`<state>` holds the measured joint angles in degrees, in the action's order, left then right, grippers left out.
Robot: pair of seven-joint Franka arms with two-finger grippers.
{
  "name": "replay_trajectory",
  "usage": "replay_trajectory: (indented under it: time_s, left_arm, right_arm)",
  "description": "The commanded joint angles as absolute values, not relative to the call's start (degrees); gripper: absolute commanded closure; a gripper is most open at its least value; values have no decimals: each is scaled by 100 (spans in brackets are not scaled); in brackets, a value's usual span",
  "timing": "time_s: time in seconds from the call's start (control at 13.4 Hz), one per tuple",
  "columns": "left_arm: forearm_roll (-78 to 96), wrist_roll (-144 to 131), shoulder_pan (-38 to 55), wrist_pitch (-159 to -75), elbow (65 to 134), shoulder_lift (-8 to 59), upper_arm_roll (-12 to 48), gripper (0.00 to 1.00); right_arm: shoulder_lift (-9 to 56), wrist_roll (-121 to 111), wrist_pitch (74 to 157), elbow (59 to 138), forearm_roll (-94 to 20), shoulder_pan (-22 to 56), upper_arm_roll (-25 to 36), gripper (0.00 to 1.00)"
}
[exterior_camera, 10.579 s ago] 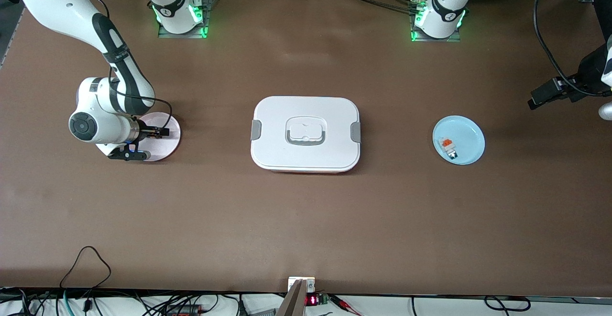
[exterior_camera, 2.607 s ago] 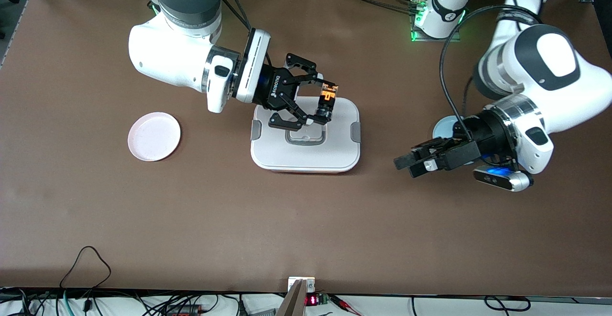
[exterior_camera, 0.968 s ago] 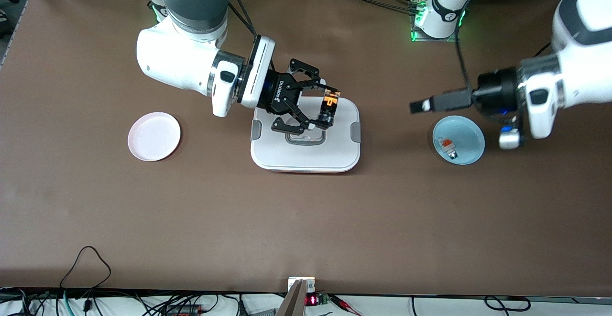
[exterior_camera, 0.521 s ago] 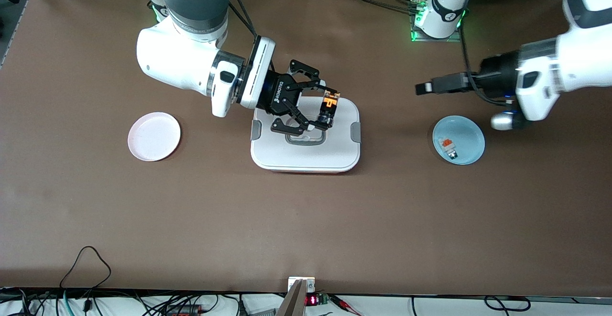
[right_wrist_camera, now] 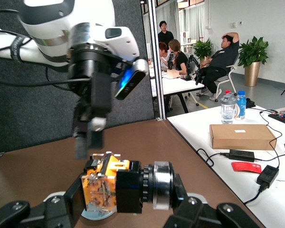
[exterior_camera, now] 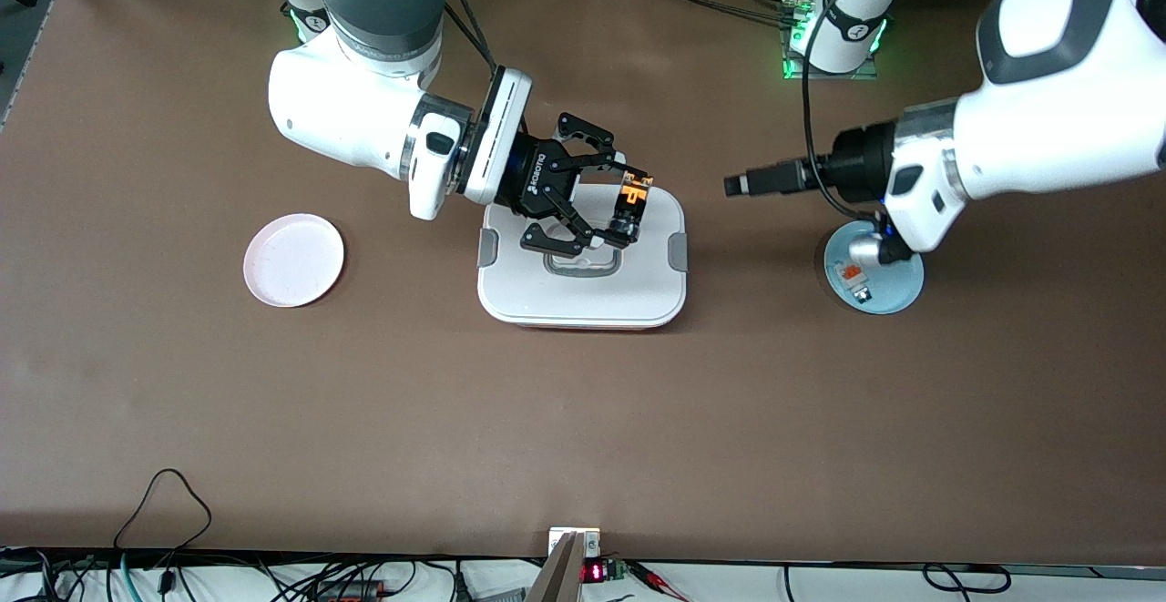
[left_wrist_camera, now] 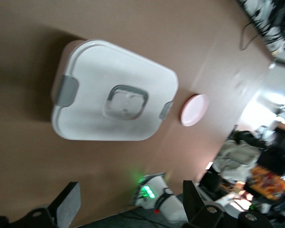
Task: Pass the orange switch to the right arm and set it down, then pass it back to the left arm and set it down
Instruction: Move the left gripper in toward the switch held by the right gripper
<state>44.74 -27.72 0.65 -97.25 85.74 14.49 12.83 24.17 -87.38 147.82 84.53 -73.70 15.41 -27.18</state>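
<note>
orange-amber glows from the orange switch (exterior_camera: 629,206), pinched between the right gripper (exterior_camera: 618,206) fingers over the box (exterior_camera: 583,288), about one to two o'clock of its grey handle. the front view shows its long axis running roughly from twelve to six o'clock, amber end uppermost; the right wrist view shows what that view cannot, a black barrel with a silver ring (right_wrist_camera: 161,185) jutting sideways from the amber body. the left gripper (exterior_camera: 740,185) hangs over bare table between the box and the blue plate (exterior_camera: 897,297); only the left wrist view shows its fingers (left_wrist_camera: 69,205) spread wide, empty. a pink plate (exterior_camera: 293,260) lies toward the right arm's end.
</note>
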Motion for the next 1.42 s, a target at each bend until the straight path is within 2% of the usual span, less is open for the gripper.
replay_trajectory:
  time_s: [0.0,0.22,0.52,0.89,1.19,1.34]
  left_arm:
    - [5104,-2340,-61,-9860,8315,1652,1012,5]
    - [5730,-2074,-53,-10185,8253,1652,949,5]
    - [5896,-1979,96,-11133,8165,1731,1063,4]
    - [6469,-1485,526,-12399,8025,2039,1607,4]
    - [6451,-1310,694,-12980,8033,2127,1696,5]
    - [6425,-1257,694,-12964,8086,2092,1775,5]
  right_arm:
    - [2505,-8842,14880,8288,-7479,1617,-2716,81]
    - [2514,-8833,14880,8288,-7471,1617,-2716,82]
    - [2514,-8824,14880,8288,-7462,1679,-2716,81]
    - [2566,-8772,15047,8288,-7462,1723,-2716,82]
    - [2584,-8833,15064,8358,-7365,1731,-2725,82]
    - [2584,-8850,15056,8385,-7365,1731,-2725,82]
